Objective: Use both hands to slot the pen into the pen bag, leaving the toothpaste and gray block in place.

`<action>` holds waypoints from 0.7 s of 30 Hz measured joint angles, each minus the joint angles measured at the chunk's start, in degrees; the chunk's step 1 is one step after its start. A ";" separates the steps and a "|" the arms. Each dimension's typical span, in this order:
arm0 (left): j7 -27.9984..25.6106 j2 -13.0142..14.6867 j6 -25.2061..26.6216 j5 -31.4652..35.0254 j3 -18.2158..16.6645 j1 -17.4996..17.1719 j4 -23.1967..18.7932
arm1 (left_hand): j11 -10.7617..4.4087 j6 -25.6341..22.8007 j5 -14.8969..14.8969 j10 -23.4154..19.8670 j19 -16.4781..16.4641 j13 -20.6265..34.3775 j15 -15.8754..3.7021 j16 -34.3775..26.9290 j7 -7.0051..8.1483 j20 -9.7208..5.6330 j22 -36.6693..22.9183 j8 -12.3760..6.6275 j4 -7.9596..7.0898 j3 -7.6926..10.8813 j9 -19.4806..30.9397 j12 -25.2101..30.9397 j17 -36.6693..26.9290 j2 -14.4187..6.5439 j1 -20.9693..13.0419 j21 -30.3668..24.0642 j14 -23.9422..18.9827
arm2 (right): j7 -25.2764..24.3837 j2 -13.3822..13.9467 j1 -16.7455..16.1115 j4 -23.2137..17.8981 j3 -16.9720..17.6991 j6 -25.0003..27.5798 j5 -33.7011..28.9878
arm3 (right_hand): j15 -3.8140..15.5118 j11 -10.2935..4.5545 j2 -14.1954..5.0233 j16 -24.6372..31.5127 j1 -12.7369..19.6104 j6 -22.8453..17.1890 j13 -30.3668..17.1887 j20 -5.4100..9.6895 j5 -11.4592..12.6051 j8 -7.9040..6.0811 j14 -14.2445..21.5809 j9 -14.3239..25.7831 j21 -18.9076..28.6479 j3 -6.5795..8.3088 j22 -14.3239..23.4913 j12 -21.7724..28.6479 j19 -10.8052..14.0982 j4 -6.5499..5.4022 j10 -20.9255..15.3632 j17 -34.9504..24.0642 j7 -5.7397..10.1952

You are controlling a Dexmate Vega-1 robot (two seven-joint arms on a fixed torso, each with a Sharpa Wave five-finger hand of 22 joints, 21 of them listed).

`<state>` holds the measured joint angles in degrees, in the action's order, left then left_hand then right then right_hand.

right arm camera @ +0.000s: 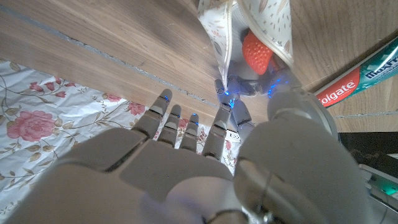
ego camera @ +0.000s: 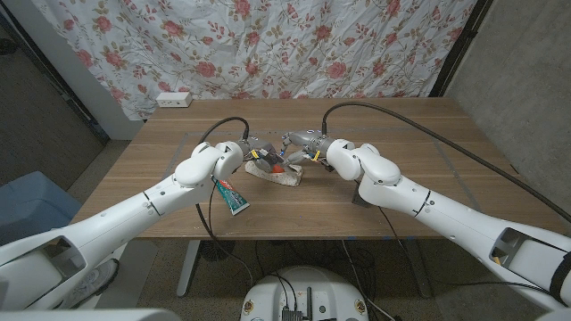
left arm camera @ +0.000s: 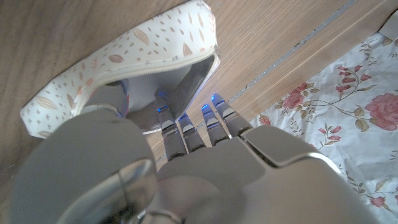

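The pen bag (ego camera: pixel 278 175) is a cream fabric pouch with small leaf and speckle marks and a white zip, its mouth gaping to a pale grey lining (left arm camera: pixel 168 87). A red strawberry-shaped piece (right arm camera: pixel 255 53) shows inside the mouth; whether it belongs to the pen cannot be told. The bag lies mid-table between both hands. The left hand (ego camera: pixel 252 152) sits at about ten o'clock of it, its thumb in the opening holding an edge. The right hand (ego camera: pixel 301 147) is at about one o'clock, its fingers at the other edge. The toothpaste (ego camera: pixel 232 196) lies at about seven o'clock on the table (ego camera: pixel 419 143).
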<state>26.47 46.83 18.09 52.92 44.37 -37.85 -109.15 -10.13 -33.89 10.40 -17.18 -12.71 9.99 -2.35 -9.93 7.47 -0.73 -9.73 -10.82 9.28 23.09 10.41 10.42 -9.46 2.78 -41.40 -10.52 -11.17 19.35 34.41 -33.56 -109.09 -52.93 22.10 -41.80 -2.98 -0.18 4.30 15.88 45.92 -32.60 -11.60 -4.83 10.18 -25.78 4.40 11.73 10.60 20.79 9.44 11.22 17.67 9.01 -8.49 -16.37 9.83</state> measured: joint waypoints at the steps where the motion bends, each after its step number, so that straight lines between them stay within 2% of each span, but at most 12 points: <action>1: 0.00 0.00 0.00 0.00 0.00 -0.01 0.03 | 0.00 0.00 0.00 0.00 0.00 0.00 0.00 0.00 0.00 0.00 0.00 0.00 0.00 0.00 0.00 0.00 0.00 0.00 0.00 0.00 0.00 | 0.02 0.00 0.00 0.00 0.00 0.08 -0.01 | 0.00 0.20 0.00 0.00 0.00 0.17 0.00 0.00 0.00 0.17 0.00 0.00 0.00 -0.04 0.00 0.00 0.00 -0.04 0.20 0.00 -0.17; 3: -0.27 -0.02 -0.08 -0.08 -0.01 -0.05 0.13 | 0.00 0.00 0.00 0.00 0.00 0.00 0.00 0.00 0.00 0.00 0.00 0.00 0.00 0.00 0.00 0.00 0.00 0.00 0.00 0.00 0.00 | 0.06 0.00 -0.06 -0.25 0.00 0.22 -0.04 | -0.23 0.38 0.01 0.00 -0.01 0.97 0.00 -0.21 0.00 0.17 -0.23 0.00 0.00 -0.15 0.00 0.00 -0.21 -0.15 0.38 0.00 -0.30; 8: -0.56 -0.03 -0.34 -0.21 -0.02 -0.05 0.36 | 0.00 0.00 0.00 0.00 0.00 0.00 0.00 0.00 0.00 0.00 0.00 0.00 0.00 0.00 0.00 0.00 0.00 0.00 0.00 0.00 0.00 | 0.19 0.12 -0.11 -0.59 0.14 0.32 -0.02 | -0.62 0.70 0.54 -0.43 -0.54 2.56 0.00 -0.31 0.00 1.21 -0.62 0.00 0.00 -0.50 0.00 -0.21 -0.31 -0.15 1.16 0.00 -0.89; 19: -0.85 -0.09 -0.84 -0.42 -0.02 0.18 0.77 | 0.00 0.00 0.00 0.00 0.00 0.00 0.00 0.00 0.00 0.00 0.00 0.00 0.00 0.00 0.00 0.00 0.00 0.00 0.00 0.00 0.00 | 0.49 0.63 -0.13 -1.08 0.78 0.23 0.73 | -1.56 1.31 2.25 -0.87 -2.28 4.51 0.01 -1.19 0.23 2.09 -1.56 0.13 -0.23 -1.91 0.00 -0.20 -2.08 -0.96 2.39 0.01 -1.04; 21: -0.84 -0.02 -0.90 -0.44 -0.02 0.22 0.77 | 0.00 0.00 0.00 0.00 0.00 0.00 0.00 0.00 0.00 0.00 0.00 0.00 0.00 0.00 0.00 0.00 0.00 0.00 0.00 0.00 0.00 | 0.68 0.81 -0.12 -1.22 0.96 0.12 1.01 | -1.74 1.30 2.36 -0.87 -3.39 5.31 0.00 -0.81 0.42 2.52 -1.74 0.14 -0.23 -2.05 0.00 -0.42 -2.46 -1.11 2.99 -0.19 -1.02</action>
<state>25.62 46.80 17.19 52.48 44.34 -37.63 -108.38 -10.13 -33.89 10.40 -17.18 -12.71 9.99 -2.35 -9.93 7.47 -0.73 -9.72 -10.82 9.28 23.10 10.41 10.42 -9.45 2.78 -41.40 -10.52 -11.16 20.03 35.21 -33.69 -110.31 -51.97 22.22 -40.79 -4.72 1.12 6.65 15.01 42.53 -27.29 -11.59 -5.64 10.59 -23.26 2.66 11.87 10.37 18.74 9.44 10.80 15.21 7.90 -5.50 -16.56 8.81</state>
